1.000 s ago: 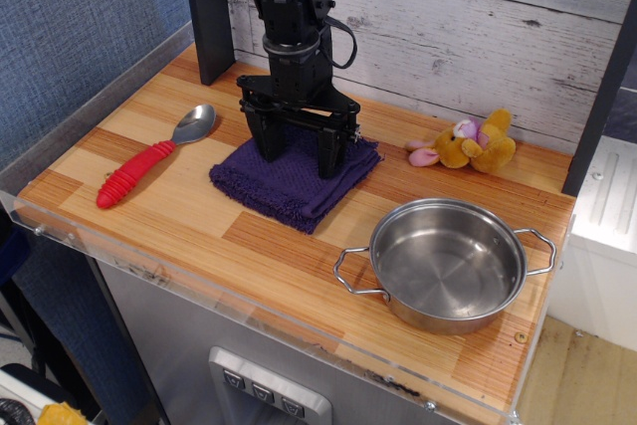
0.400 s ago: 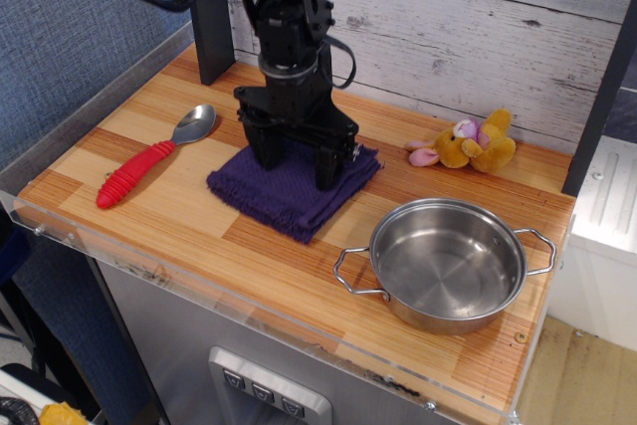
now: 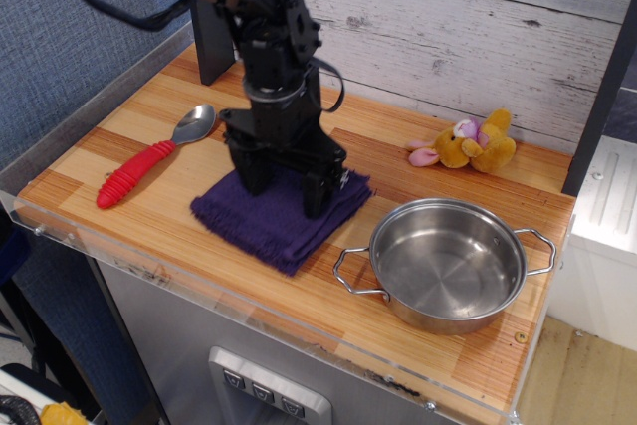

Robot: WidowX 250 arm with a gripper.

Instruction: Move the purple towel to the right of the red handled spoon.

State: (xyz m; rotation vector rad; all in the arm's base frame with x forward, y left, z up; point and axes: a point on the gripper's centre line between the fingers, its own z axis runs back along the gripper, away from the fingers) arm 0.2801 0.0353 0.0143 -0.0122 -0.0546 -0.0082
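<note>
From where I stand, the gripper (image 3: 285,186) comes straight down onto the purple towel (image 3: 279,218), its two fingers spread apart and planted on the cloth's far half. The towel lies directly under it, reaching out toward the front edge of the counter (image 3: 149,246), corners set diamond-wise, with no real long axis. The red handled spoon (image 3: 151,156) lies off to the gripper's left, well apart, handle slanting toward the front-left and bowl toward the back.
</note>
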